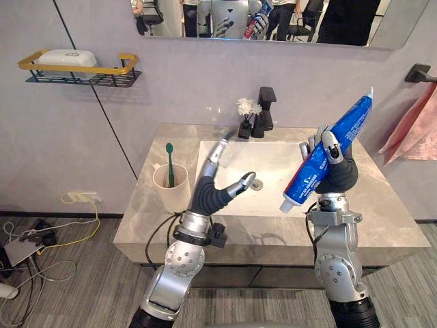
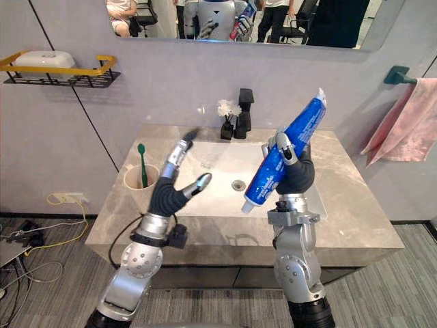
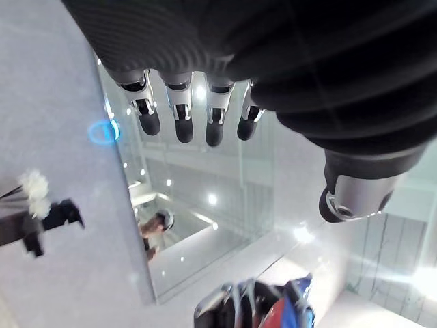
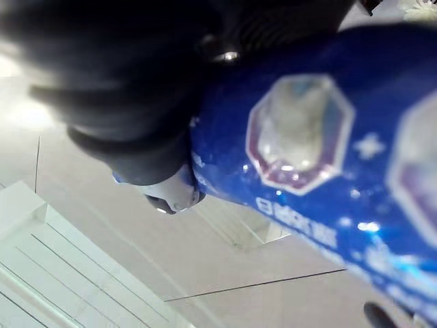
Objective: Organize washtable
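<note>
My right hand is raised over the right half of the basin, shut on a large blue toothpaste tube that slants up to the right, white cap end down. The same tube runs along the right wrist view, against the hand. My left hand is lifted over the left of the white sink, fingers straight and spread, holding nothing; its fingers point at the mirror. A cream cup with a green toothbrush stands on the counter's left.
A black tap and a small vase of white flowers stand behind the sink. A yellow-rimmed wall shelf holds a white soap dish at the upper left. A pink towel hangs at the right. The stone counter has bare room at the right.
</note>
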Robot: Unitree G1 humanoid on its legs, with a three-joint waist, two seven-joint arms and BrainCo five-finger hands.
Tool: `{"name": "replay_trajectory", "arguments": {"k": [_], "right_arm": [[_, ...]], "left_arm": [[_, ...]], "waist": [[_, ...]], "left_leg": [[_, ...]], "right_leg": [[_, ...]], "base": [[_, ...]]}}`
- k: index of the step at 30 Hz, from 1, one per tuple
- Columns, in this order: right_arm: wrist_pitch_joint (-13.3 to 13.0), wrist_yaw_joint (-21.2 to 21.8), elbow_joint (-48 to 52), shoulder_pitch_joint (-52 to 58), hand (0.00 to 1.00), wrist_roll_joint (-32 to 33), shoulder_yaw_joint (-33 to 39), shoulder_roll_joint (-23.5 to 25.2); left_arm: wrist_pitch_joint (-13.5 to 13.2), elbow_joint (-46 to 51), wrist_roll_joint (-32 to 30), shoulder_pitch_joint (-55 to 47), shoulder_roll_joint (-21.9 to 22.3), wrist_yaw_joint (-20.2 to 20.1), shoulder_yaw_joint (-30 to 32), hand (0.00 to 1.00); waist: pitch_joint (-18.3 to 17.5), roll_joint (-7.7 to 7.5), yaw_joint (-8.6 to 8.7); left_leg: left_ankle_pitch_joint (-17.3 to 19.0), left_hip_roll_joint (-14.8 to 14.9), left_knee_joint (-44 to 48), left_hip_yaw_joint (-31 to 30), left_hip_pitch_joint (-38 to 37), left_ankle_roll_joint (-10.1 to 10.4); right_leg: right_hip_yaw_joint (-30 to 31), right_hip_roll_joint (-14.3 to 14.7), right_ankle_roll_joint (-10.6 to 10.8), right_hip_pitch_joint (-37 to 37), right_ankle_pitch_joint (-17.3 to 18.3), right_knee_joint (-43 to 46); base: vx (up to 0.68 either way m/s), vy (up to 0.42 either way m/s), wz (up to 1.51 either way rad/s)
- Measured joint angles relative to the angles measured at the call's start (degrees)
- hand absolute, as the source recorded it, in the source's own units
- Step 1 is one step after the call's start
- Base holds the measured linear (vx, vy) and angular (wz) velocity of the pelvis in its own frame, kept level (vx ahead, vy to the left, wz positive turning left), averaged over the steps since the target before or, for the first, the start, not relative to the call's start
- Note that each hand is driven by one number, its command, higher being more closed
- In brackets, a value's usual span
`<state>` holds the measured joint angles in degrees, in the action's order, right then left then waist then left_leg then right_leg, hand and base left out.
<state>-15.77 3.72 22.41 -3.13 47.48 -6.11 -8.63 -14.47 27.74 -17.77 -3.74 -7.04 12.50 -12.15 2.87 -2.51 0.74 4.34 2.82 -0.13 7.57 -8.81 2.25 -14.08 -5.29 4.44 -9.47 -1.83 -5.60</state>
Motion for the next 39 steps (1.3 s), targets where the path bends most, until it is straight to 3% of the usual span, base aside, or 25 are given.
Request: {"name": "replay_trajectory", "arguments": {"k": [6, 11, 14, 19, 26, 31, 39], "right_arm": [[0.13, 0.02, 0.01, -0.41, 1.0, -2.64, 5.24, -0.54], [0.22, 0.07, 0.0, -0.43, 1.0, -3.05, 6.83, -0.7], [0.49, 0.07, -0.03, -0.42, 1.0, -3.05, 8.37, -0.68], [0.48, 0.0, -0.93, -0.42, 1.0, -3.05, 10.38, -0.6], [0.48, -0.07, -1.68, -0.41, 1.0, -3.24, 10.73, 0.76], [0.4, -1.28, -3.09, -0.41, 1.0, -5.57, 10.6, 2.16], [-0.59, -2.8, -3.1, -0.42, 1.0, -10.41, 9.59, 3.11]], "left_arm": [[0.29, -1.5, 2.47, -4.93, 0.08, 4.79, 22.07, 0.0], [0.94, -9.39, 4.74, -7.08, 0.9, 6.56, 31.45, 0.0], [3.03, -16.99, 7.66, -8.8, 2.92, 6.63, 35.84, 0.0], [4.29, -27.41, 11.68, -9.9, 4.67, 6.31, 38.16, 0.0], [6.85, -44.91, 13.67, -11.24, 6.08, 2.61, 39.5, 0.0], [7.76, -56.5, 13.66, -11.31, 6.98, -0.07, 38.02, 0.0], [7.95, -64.4, 13.06, -10.76, 6.93, -2.51, 32.4, 0.0]], "waist": [[0.35, -0.96, -0.69], [0.26, -1.2, -2.06], [0.25, -1.22, -2.5], [0.26, -1.25, -3.07], [0.22, -1.67, -3.05], [0.4, -1.98, -3.15], [0.83, -2.81, -3.11]], "left_leg": [[-1.23, -0.08, -2.05, -0.9, -0.12, 0.07], [-1.91, -0.16, -3.02, -1.19, -0.78, 0.05], [-1.91, -0.29, -3.23, -1.21, -0.76, 0.04], [-1.94, -0.67, -3.57, -1.34, -0.72, 0.0], [-2.04, -1.0, -3.84, -2.21, 0.11, -0.15], [-2.03, -1.02, -3.87, -2.81, 0.33, -0.15], [-2.03, -1.15, -3.6, -3.83, 1.01, -0.15]], "right_leg": [[-1.1, 0.03, -0.12, -0.17, 0.1, -0.04], [-1.5, 0.02, -0.15, -0.13, 0.13, -0.04], [-1.57, -0.12, -0.1, -0.04, 0.17, -0.04], [-1.75, -0.55, 0.08, 0.09, 0.29, -0.04], [-2.78, -0.89, 0.2, 0.73, 0.37, -0.03], [-3.43, -0.92, 0.4, 0.69, 0.65, -0.03], [-4.65, -1.05, 0.61, 0.69, 1.01, -0.02]], "base": [[-0.05, -0.013, 0.08], [-0.01, -0.003, 0.04], [0.0, 0.0, 0.0], [0.0, 0.003, 0.01], [0.0, -0.003, 0.05], [-0.01, -0.01, 0.06], [-0.02, -0.01, 0.07]]}}
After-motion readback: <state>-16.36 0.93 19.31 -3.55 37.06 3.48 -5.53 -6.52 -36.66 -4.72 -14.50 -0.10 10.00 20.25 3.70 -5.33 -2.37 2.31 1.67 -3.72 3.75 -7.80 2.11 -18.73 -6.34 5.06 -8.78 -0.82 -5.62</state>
